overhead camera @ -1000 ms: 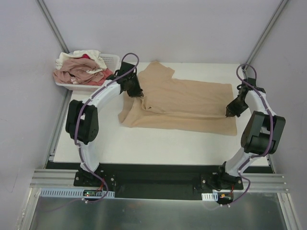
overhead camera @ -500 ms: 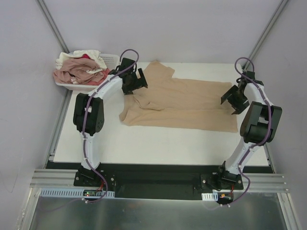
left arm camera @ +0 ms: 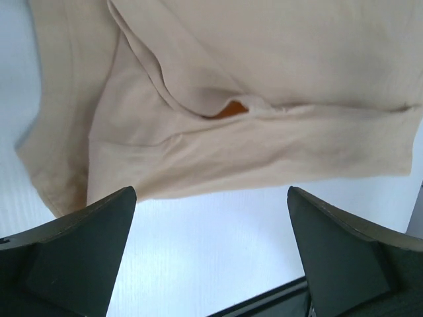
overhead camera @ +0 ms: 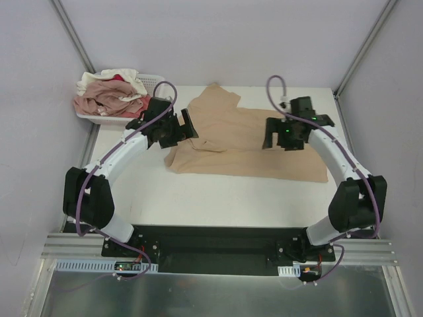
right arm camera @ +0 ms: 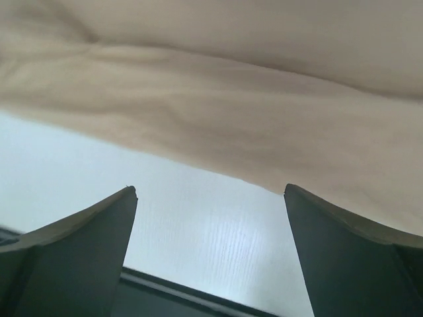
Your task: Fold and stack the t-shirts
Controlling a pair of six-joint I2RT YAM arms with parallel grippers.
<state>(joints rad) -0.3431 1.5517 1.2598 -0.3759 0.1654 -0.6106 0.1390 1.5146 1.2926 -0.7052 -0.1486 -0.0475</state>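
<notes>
Tan t-shirt (overhead camera: pixel 231 148): long axis left to right on the tabletop (overhead camera: pixel 218 198). Left tool (overhead camera: pixel 176 129) above its neck end, right tool (overhead camera: pixel 281 135) above mid-body; both wide, empty.

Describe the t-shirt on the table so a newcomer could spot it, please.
Start at the white table. Across its middle lies the tan t-shirt. Unlike the pink, cream and red shirts heaped in the corner basket, it lies spread out, alone.

Place: robot lab, enclosed test cell. Evidence: plain grey panel walls (overhead camera: pixel 218 39), aluminium corner posts (overhead camera: pixel 73 36), white table (overhead camera: pixel 218 198) boxed in on three sides — left arm (overhead camera: pixel 125 150), right arm (overhead camera: pixel 335 146) bolted to black base plate (overhead camera: pixel 218 241) on slotted metal rail (overhead camera: pixel 73 247) — purple cables (overhead camera: pixel 269 89) exposed.
</notes>
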